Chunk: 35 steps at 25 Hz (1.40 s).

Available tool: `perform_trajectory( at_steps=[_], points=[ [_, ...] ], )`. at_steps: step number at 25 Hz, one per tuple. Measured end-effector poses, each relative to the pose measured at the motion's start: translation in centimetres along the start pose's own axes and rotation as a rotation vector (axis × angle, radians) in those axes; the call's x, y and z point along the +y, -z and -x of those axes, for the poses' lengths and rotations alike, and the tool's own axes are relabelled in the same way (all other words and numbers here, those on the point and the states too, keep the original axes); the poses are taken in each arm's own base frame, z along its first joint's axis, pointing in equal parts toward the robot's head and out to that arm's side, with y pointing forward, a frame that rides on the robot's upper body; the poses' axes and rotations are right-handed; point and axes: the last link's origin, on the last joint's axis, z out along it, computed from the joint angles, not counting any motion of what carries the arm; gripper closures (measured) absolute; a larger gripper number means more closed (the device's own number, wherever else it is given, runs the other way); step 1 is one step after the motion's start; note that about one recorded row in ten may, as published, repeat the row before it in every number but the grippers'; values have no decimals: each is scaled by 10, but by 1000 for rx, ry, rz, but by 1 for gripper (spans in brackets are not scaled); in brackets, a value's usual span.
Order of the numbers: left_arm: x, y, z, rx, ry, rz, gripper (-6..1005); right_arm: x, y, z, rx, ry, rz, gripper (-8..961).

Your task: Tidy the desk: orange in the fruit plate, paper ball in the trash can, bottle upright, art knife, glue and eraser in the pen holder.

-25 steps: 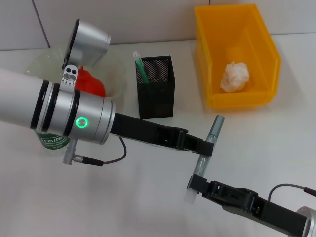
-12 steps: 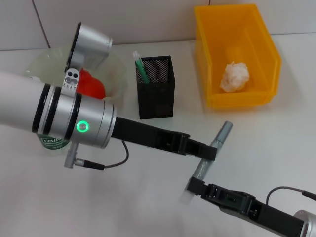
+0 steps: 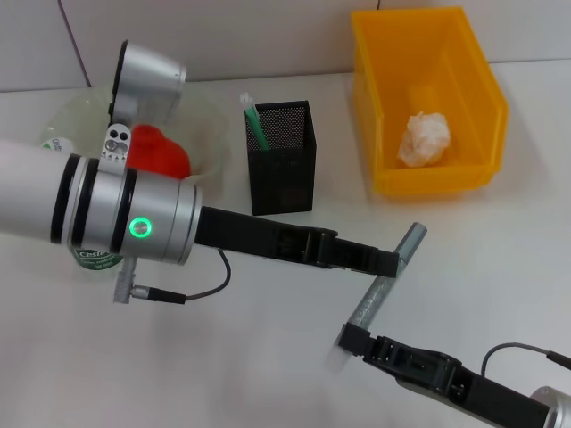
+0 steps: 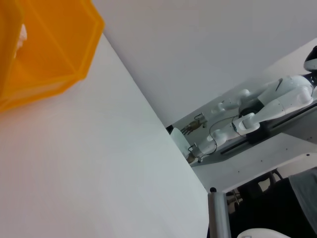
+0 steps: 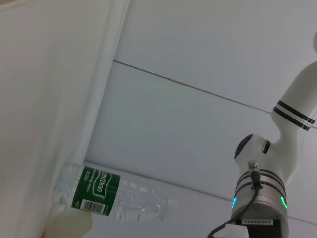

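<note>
The left arm, a thick silver cylinder at the frame's left, has black bands, a glowing green ring light, a thin black cable underneath and a slim black gripper. At lower right, the right gripper is black too, with a cable.

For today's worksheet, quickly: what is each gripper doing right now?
Left gripper: letting go of the art knife, near its upper end.
Right gripper: shut on the art knife's lower end.
</note>
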Motion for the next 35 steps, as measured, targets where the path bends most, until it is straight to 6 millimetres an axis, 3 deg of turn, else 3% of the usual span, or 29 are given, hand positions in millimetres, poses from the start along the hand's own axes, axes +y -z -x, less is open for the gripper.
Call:
perform_trajectory(
  at_steps=[5, 9, 12, 13, 14, 16, 20, 21, 22, 24, 25, 27, 29, 31, 35],
  points=[
    [-1, 5, -1, 38, -54, 5, 667, -1, -2, -3, 71, -60, -11, 805],
    [4, 13, -3, 105, -205, 29, 550, -4, 0, -16, 197, -151, -40, 805],
    [4, 13, -3, 105, -205, 29, 457, -7, 2, -27, 317, -243, -83, 806],
    [6, 19, -4, 141, -289, 30, 426, -8, 2, -32, 360, -279, -109, 806],
    [5, 32, 0, 237, -490, 20, 413, -11, 2, -37, 407, -322, -143, 806],
    [4, 36, 4, 283, -581, 15, 388, -17, 0, -51, 496, -429, -240, 805],
    [4, 36, 4, 283, -581, 15, 337, -28, -7, -77, 592, -722, -490, 806],
    [-4, 47, 25, 421, -816, -33, 324, -30, -9, -82, 592, -790, -543, 807],
    [-12, 50, 46, 477, -942, -78, 325, -32, -10, -87, 590, -851, -594, 807],
    [-12, 50, 46, 477, -942, -78, 327, -37, -13, -97, 565, -979, -699, 808],
    [-19, 50, 64, 500, -1020, -120, 328, -39, -14, -101, 546, -1035, -744, 809],
    [-30, 53, 83, 529, -1029, -172, 330, -42, -17, -108, 492, -1132, -799, 809],
    [-30, 53, 83, 529, -1029, -172, 332, -43, -23, -118, 426, -1235, -828, 809],
    [-46, 56, 105, 549, -957, -215, 332, -44, -31, -128, 360, -1342, -833, 809],
    [-51, 56, 114, 550, -938, -223, 327, -44, -54, -147, 217, -1525, -756, 809]
  ],
)
